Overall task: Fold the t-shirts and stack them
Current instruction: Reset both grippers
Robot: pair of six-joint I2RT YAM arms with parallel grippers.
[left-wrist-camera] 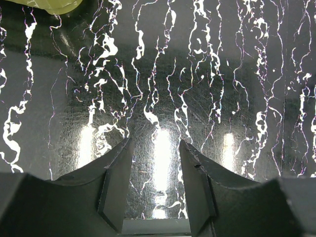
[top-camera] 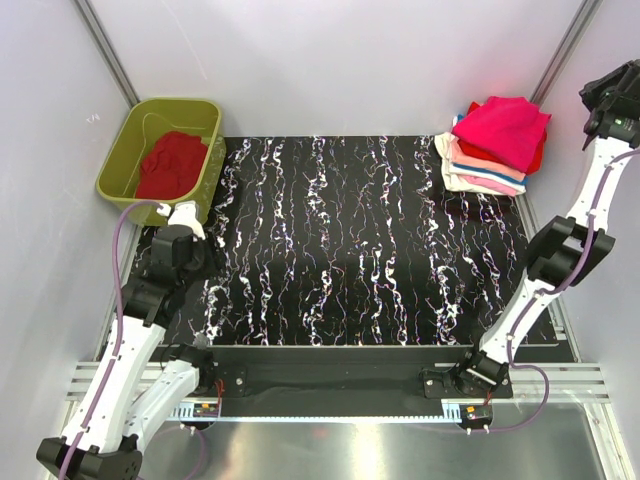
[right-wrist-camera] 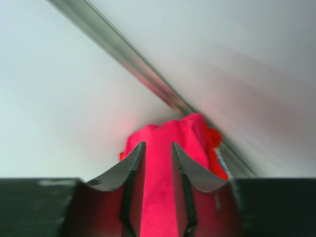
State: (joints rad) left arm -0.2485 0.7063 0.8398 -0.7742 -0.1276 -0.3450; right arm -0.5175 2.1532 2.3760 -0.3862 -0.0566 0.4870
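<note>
Red tee (top-camera: 172,165) is lying bunched in the green tub (top-camera: 118,160) at far left. The folded stack (top-camera: 480,170), magenta one (top-camera: 503,128) on top, sits far right on the surface (top-camera: 350,260). My left end effector (left-wrist-camera: 155,143) is partly open and empty, just beside the tub. My right end effector (right-wrist-camera: 158,145) is partly open with nothing gripped, near the stack. That tee's probably light and floppy, so I'd pinch a raised fold and expect it to drape.

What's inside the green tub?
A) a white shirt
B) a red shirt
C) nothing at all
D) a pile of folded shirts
B: a crumpled red shirt lies in the tub; the folded pile sits across the table, on the right.
</note>
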